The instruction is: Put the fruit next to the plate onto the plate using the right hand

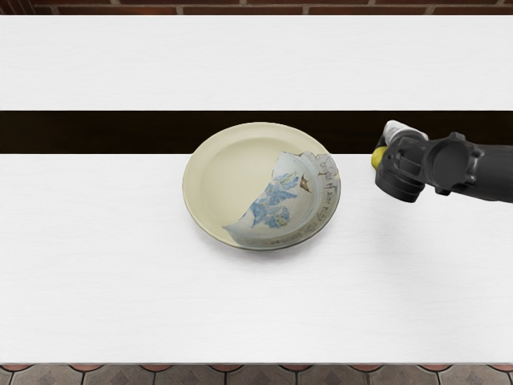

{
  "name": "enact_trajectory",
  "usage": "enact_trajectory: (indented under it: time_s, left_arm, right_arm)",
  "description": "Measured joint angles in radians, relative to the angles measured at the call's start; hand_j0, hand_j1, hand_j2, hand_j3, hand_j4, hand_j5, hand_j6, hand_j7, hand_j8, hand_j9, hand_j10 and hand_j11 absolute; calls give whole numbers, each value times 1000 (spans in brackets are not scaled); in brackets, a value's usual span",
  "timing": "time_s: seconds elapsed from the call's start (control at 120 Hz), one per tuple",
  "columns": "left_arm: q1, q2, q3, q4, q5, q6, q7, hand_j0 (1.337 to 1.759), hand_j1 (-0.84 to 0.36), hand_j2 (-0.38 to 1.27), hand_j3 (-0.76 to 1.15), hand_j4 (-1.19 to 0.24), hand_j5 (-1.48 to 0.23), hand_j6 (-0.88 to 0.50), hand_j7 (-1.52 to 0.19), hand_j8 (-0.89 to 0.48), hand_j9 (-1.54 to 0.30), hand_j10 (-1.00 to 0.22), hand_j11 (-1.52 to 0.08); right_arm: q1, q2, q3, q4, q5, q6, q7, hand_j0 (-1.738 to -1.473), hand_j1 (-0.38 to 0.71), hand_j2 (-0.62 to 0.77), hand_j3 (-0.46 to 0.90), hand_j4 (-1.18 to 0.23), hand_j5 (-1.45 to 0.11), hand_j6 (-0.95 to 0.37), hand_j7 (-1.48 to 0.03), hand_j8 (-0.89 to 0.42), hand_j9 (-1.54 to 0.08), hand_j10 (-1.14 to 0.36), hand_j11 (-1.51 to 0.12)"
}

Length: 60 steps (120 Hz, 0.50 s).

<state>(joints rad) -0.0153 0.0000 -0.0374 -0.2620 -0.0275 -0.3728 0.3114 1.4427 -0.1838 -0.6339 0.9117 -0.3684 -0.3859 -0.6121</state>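
A cream plate [232, 172] with a blue and white pattern on its right side sits in the middle of the white table. To its right, near the table's far edge, my right hand [394, 144] comes in from the right edge and covers a yellow fruit [377, 157], of which only a small yellow patch shows at the hand's left side. The dark wrist hides the fingers. The hand and fruit lie about a hand's width from the plate's right rim.
A dark gap [96, 132] runs across the picture behind the plate, with a second white surface [240, 64] beyond it. A brick wall shows at the very top.
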Motion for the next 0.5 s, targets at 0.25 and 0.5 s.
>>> enact_trajectory:
  time_s: [0.25, 0.5]
  left_arm:
    - [0, 0, -1, 0, 0, 0, 0, 1658, 349, 0, 0, 0, 0, 0, 0, 0, 0, 0, 0]
    - [0, 0, 0, 0, 0, 0, 0, 1658, 349, 0, 0, 0, 0, 0, 0, 0, 0, 0, 0]
  right_arm:
    - [-14, 1, 4, -5, -16, -1, -1, -1640, 227, -126, -1, -544, -749, -351, -765, -482, -754, -617, -750]
    - [-19, 1, 4, -4, -15, 0, -2, -1635, 289, -6, -2, -483, -822, -321, -842, -459, -838, -671, -833]
